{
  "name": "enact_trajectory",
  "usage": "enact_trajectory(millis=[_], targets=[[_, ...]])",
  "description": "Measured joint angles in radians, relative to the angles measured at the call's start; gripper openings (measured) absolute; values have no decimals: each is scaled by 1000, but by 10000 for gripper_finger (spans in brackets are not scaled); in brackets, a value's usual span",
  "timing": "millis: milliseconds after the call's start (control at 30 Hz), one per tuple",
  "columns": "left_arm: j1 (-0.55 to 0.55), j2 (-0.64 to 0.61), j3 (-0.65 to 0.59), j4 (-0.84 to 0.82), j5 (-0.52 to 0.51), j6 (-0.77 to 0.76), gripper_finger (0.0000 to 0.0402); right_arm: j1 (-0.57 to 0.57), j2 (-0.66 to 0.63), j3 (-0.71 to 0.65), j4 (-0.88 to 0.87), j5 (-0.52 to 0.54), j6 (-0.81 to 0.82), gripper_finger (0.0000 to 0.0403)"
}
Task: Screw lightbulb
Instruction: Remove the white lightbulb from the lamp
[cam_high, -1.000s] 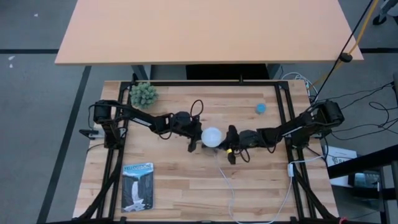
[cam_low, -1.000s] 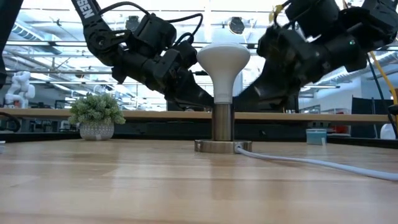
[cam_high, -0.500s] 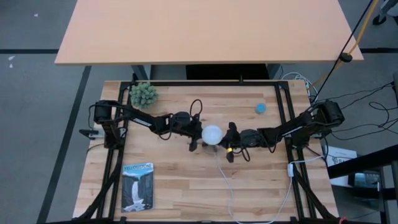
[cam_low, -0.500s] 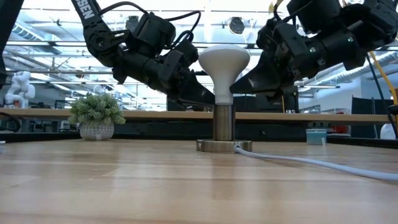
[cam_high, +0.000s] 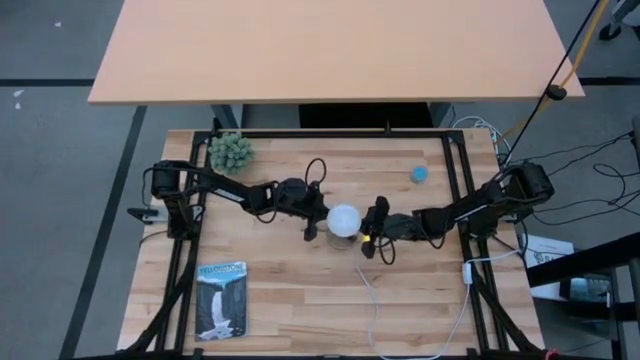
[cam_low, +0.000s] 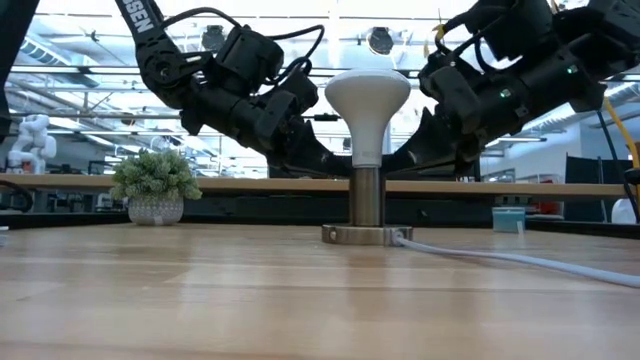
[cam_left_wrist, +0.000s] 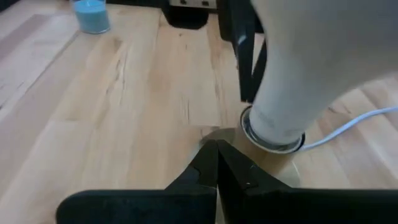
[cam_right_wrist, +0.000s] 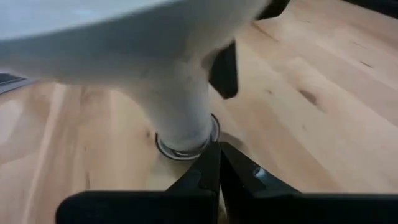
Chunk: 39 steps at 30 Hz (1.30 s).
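Since a second ago the lightbulb (cam_low: 367, 100) and the socket (cam_low: 367, 233) under it have slid a little toward the right edge of the counter (cam_high: 290, 300), and your right hand (cam_high: 374, 228) has turned and drawn in against the bulb's right side. That drift tells you the socket base is not pinned: twisting effort is likely being spent dragging the whole fixture instead of turning the thread.

The bulb stands upright in the socket near the middle of the counter, dome up, narrow end down in the metal collar. Your left hand (cam_high: 312, 221) sits just beside its left side, the right hand just beside its right, so the bulb is between the two. From each wrist camera the fingers look closed together, tips down by the collar rather than around the neck; neither hand visibly grips the bulb.
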Motion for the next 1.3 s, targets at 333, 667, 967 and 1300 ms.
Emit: enact_trajectory(millis=[333, 667, 967, 1300], targets=[[1, 0, 0, 34, 13, 0, 0, 44, 0, 0, 24, -54, 35, 0], [-32, 0, 0, 44, 30, 0, 0, 47, 0, 0, 82, -59, -38, 0], [-67, 0, -1, 49, 32, -22, 0, 27, -2, -1, 27, 31, -19, 0], [-140, -2, 2, 15, 43, -32, 0, 34, 0, -1, -145, 191, 147, 0]])
